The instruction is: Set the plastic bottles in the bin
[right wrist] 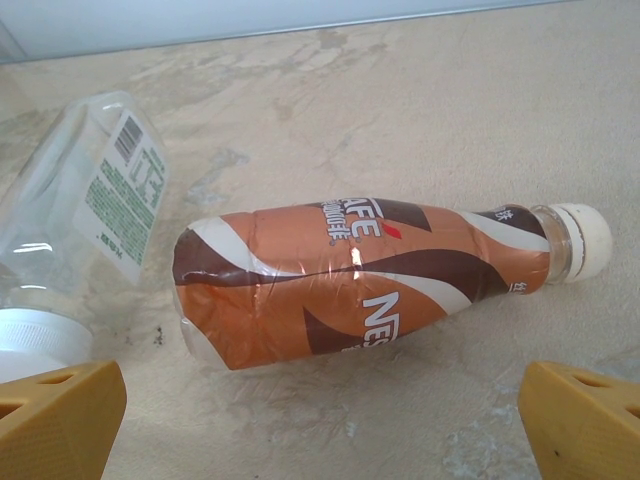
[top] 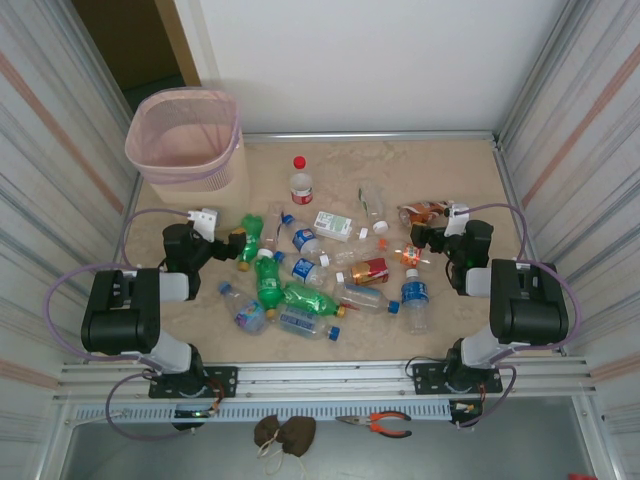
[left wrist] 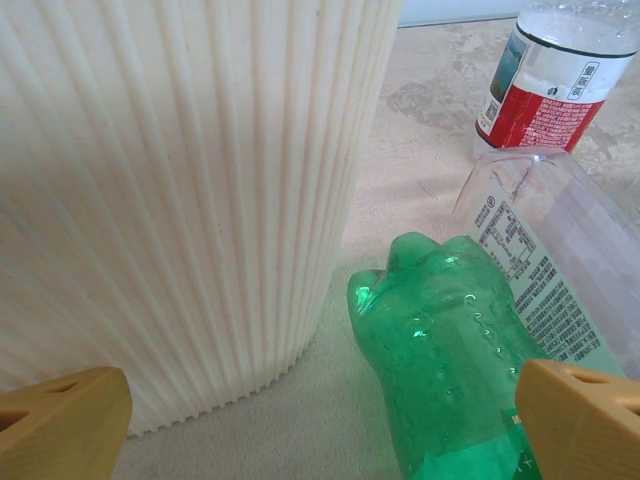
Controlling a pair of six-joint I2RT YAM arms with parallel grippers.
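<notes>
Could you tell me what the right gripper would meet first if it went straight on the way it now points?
Most likely the brown coffee bottle, which lies on its side on the table, straight ahead of the right gripper and across the gap between its open jaws. How far off it lies is unclear.

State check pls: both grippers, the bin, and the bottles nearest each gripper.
left gripper: open, holding nothing.
right gripper: open, holding nothing.
bin: upright, liner in, no bottle visible inside.
green bottle: on its side ahead of the left gripper, not gripped.
brown coffee bottle: on its side, cap on, dented, ahead of the right gripper, untouched.
red-label bottle: standing upright, cap on.
</notes>
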